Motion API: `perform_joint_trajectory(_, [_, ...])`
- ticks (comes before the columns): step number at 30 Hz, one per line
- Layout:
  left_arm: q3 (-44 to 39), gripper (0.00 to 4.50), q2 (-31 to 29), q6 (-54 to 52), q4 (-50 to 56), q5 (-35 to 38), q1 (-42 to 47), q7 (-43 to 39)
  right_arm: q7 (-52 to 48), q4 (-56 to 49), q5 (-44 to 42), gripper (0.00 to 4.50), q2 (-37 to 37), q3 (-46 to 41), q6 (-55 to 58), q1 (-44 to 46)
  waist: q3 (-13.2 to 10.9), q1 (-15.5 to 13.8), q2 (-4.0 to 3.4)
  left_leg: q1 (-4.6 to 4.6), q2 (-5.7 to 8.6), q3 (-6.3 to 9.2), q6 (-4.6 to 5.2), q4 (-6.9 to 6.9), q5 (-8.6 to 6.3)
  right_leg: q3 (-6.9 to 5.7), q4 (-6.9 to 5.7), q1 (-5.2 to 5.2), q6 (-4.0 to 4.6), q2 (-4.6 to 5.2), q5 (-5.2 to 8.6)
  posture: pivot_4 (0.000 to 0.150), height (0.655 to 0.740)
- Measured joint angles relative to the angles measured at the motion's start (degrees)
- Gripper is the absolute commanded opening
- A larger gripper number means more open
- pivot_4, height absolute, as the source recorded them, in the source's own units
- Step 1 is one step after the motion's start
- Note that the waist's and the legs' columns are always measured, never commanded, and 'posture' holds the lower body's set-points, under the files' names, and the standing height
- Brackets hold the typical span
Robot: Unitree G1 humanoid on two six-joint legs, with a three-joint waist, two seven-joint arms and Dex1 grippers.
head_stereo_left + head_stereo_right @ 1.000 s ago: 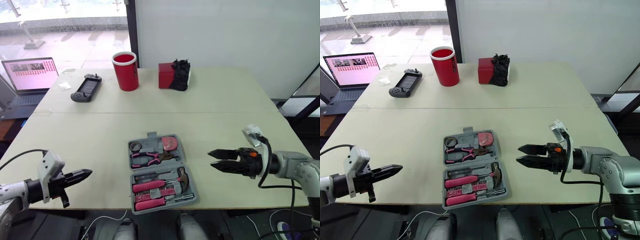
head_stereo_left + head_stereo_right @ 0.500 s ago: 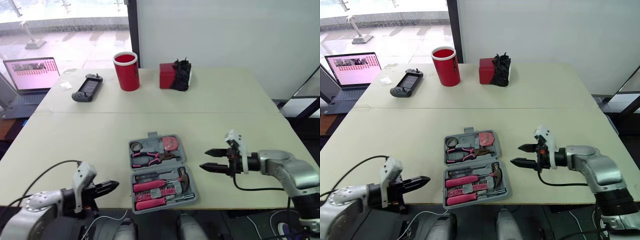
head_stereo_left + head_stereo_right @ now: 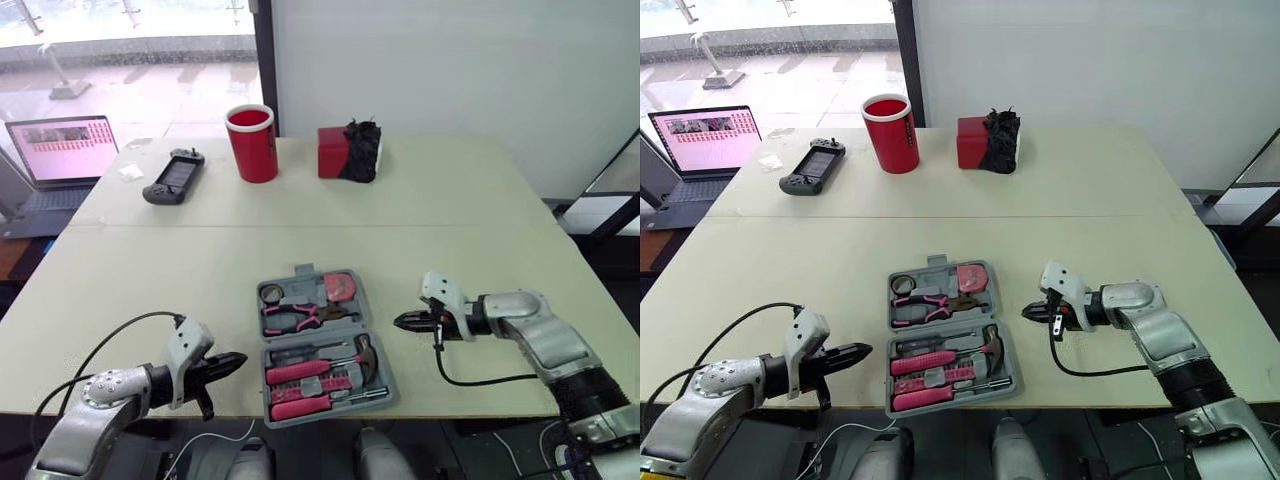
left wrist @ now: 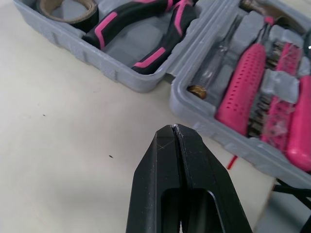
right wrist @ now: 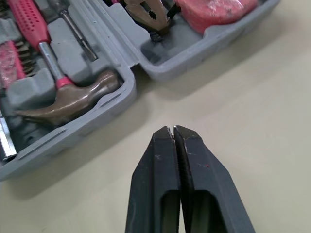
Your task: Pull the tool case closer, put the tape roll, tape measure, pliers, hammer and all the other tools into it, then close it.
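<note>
One tool case (image 3: 303, 270) lies open on the bench (image 3: 450, 200), at the middle of the near edge, its two grey halves flat and side by side. The far half holds one tape roll (image 3: 270, 293), one pair of pliers (image 3: 300, 317) with pink and black grips, and one pink tape measure (image 3: 340, 286). The near half holds one hammer (image 3: 362, 350), its head toward the right wall, one pink-handled driver and one dark-handled driver, with a row of small bits between them that cannot be counted.

Along the far side of the bench stand one red cup (image 3: 252, 143), one red box (image 3: 333, 152) with a black bundle (image 3: 361, 150) against it, and one handheld game console (image 3: 172, 176). One laptop (image 3: 60, 160) sits open beyond the left edge.

The left gripper (image 3: 238, 360) lies low at the near edge, the forearm pointing right toward the left wall of the case's near half, tips near it and not touching. Its jaws are pressed together.

The right arm is bent at the elbow, with the forearm reaching in from the right. The right gripper (image 3: 400, 321) points left at the case's right side, about level with the hinge, over bare bench and just clear of the wall. Its jaws are pressed together too, holding nothing.
</note>
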State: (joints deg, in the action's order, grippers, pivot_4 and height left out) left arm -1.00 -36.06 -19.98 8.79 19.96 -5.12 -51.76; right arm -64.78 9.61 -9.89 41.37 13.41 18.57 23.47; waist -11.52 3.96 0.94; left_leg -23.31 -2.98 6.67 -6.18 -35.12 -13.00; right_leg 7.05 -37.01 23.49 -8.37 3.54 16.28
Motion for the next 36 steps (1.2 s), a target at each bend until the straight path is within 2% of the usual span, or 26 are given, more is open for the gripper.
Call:
perform_joint_trajectory(10, [5.5,0.00,3.1,2.8,-7.0,-4.3,6.5,-0.4,0.9,4.8,4.1,0.04,-4.0,2.3,-4.0,2.1,0.0,0.0,-0.01,0.02,0.01,0.04,0.00,-0.01,0.01,-0.01,-0.06,-0.05,-0.17,0.00,-0.08,0.150,0.7400])
perform_joint_trajectory(18, [7.3,0.00,6.3,3.4,-12.3,-5.8,11.6,-1.1,1.3,2.0,4.1,0.04,-5.3,1.8,-1.6,0.2,0.0,-1.0,-0.05,0.03,0.03,0.07,-0.01,-0.05,0.01,-0.03,-0.06,-0.12,-0.21,0.01,-0.08,0.150,0.7400])
perform_joint_trajectory(36, [8.3,0.00,8.5,5.7,-19.3,-8.8,18.7,-1.7,1.5,-2.4,4.2,0.04,-4.3,0.1,5.3,-2.4,0.0,-1.5,-0.04,0.06,0.03,0.09,-0.01,-0.06,0.02,-0.07,-0.06,-0.19,-0.26,0.01,-0.09,0.150,0.7400])
